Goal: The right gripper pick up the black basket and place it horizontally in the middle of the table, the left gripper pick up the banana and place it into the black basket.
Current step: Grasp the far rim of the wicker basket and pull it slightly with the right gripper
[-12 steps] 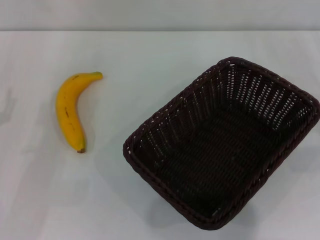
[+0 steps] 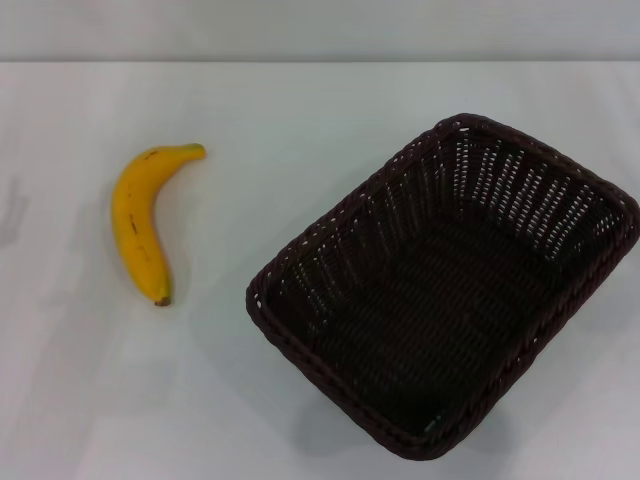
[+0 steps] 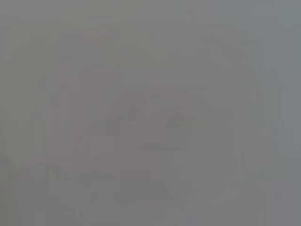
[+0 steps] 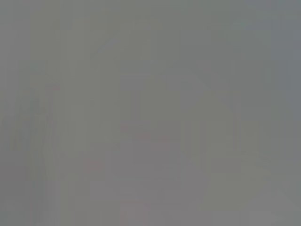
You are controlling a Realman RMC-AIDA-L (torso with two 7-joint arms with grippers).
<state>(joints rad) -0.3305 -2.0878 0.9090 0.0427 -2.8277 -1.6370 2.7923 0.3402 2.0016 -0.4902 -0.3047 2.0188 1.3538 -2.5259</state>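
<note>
A: Basket (image 2: 445, 290) first, please. Where are your pincers relative to it?

B: Neither my left nor my right pincer shows in the head view, and both wrist views give only a flat grey blur, so I cannot tell whether either is open or closed, but both are gripping nothing.

A: Then work outward. Where does the basket sit?

B: It rests on the table (image 2: 250, 110), taking up the head view from about 3 o'clock round to 5 o'clock. It is upright, mouth up, but turned at an angle: one corner points toward 6 o'clock, the opposite corner toward 12 o'clock. Inside I see only its dark woven floor and slotted walls.

A: And the banana (image 2: 140, 222)?

B: It lies flat on the table at about 9 o'clock from the basket, well apart from it. Its greenish stem tip points toward 1 o'clock, its dark end toward 6 o'clock, and the curve bulges toward 9 o'clock. Bare white tabletop lies between the two.

A: Is anything touching either one?

B: Only the table beneath them.
</note>
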